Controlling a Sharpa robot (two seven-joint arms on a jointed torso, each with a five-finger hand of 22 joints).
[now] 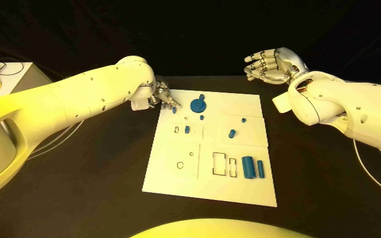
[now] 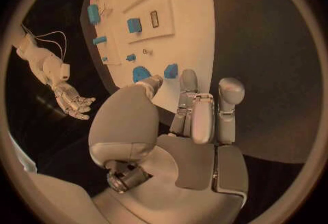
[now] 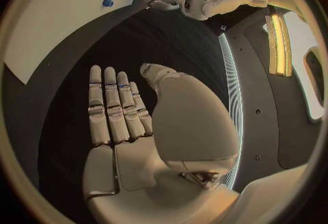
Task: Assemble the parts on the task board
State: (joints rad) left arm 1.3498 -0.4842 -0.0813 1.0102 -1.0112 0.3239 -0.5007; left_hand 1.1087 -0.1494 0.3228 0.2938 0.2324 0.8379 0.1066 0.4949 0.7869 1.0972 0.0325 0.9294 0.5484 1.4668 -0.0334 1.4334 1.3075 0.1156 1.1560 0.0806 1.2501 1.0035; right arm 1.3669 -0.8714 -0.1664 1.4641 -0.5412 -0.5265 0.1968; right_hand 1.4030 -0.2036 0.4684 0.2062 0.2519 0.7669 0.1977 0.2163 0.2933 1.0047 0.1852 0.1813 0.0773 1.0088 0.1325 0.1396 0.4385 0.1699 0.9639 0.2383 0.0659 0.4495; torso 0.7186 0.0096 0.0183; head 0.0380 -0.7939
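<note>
White task board (image 1: 246, 185) at the table's (image 1: 95, 194) middle, blue parts (image 1: 253, 167) scattered on it, a round one (image 1: 197, 104) near its far edge. Left hand (image 1: 161, 98) at the board's far left corner, fingertips (image 2: 189, 78) touching a small blue part (image 2: 171, 70); whether they pinch it, cannot tell. Right hand (image 1: 270, 65) raised beyond the far right corner, fingers (image 3: 112, 105) straight, side by side, holding nothing.

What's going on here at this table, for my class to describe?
A two-armed robot is assembling small blue parts on a white board. Its left hand reaches the board's far corner, fingertips beside a small blue piece near the round blue gear. Its right hand hovers open off the board, holding nothing. Two blue cylinders lie on the board.
</note>
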